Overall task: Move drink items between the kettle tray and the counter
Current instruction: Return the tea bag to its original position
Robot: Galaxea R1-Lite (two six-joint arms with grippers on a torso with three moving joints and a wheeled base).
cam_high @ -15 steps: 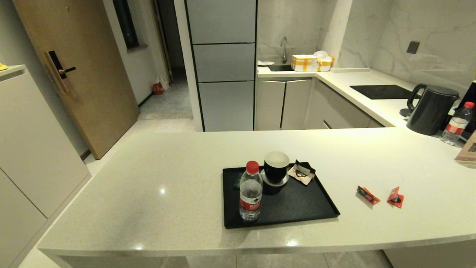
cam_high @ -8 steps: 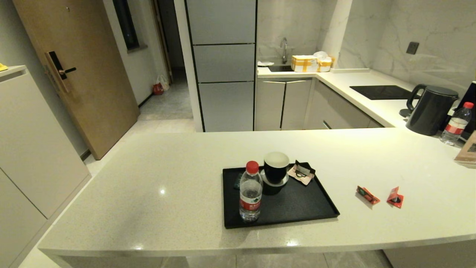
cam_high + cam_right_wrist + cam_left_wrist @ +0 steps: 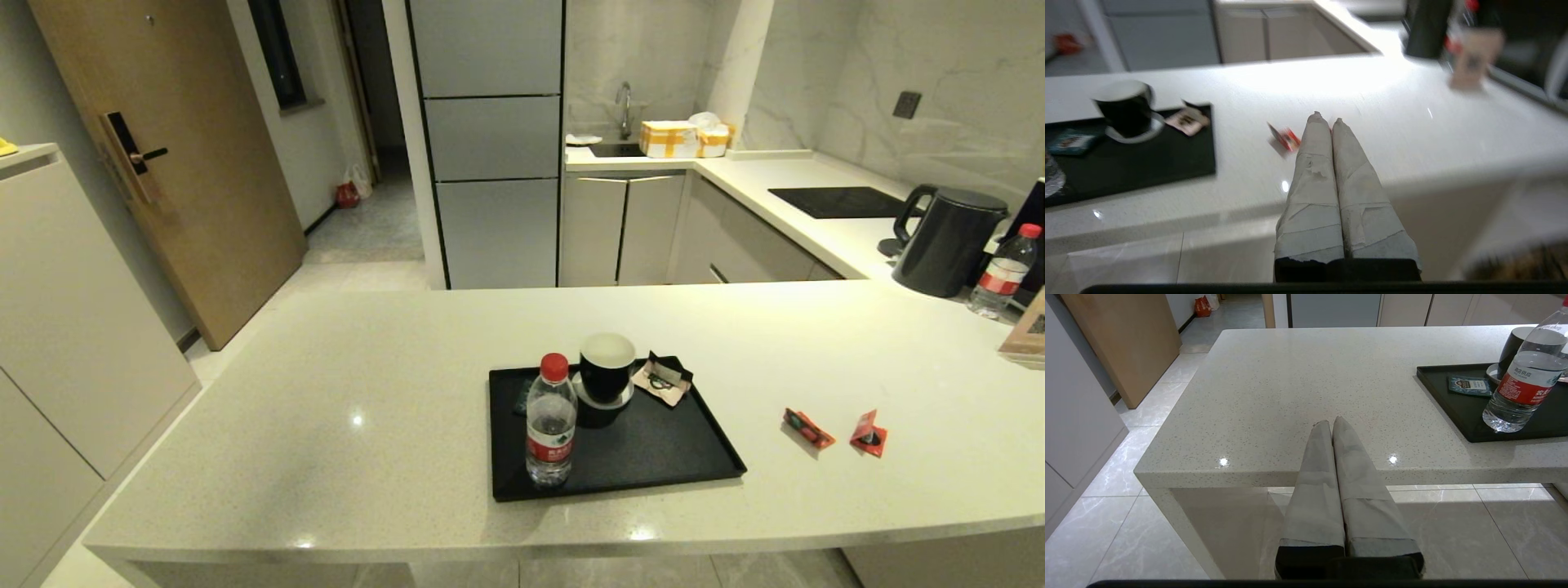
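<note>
I am holding my right gripper (image 3: pixel 1323 119) short of the glossy off-white speckled stone counter (image 3: pixel 343 384), fingers pressed together and empty; my left gripper (image 3: pixel 1329 421) is waiting likewise at the near edge. Both small flat red foil sachets (image 3: pixel 808 428) (image 3: pixel 869 433) are lying on the counter, well apart from the shallow black rectangular tray (image 3: pixel 702 474). I am thinking I should open wide, come down low over the nearer sachet and pinch its raised edge. The clear red-capped water bottle (image 3: pixel 1521 381) is showing white characters I cannot read.
</note>
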